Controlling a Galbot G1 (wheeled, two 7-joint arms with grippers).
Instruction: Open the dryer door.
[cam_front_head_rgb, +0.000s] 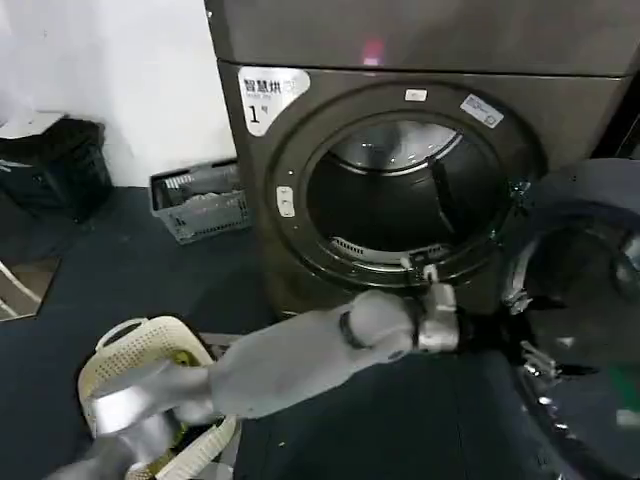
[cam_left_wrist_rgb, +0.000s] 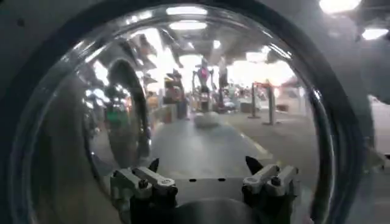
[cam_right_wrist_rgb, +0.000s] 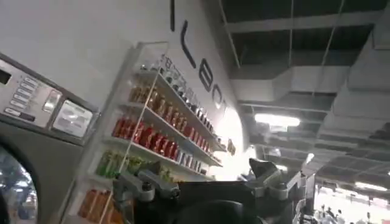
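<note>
Dark floor (cam_front_head_rgb: 120, 270), grey crate (cam_front_head_rgb: 200, 200), dryer door (cam_front_head_rgb: 585, 300) swung open, left pincer (cam_front_head_rgb: 470, 330) beside it

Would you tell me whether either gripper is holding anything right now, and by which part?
Nothing is held: the left gripper is open facing the dryer door, and the right gripper is open.

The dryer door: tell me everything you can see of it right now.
The dryer door is swung wide open, standing at the right of the drum opening with its grey inner side and dark ring toward the head camera. In the left wrist view its domed glass reflects the lit room. The left gripper, fingers open, reaches to the door's lower left edge; contact cannot be confirmed.
</note>
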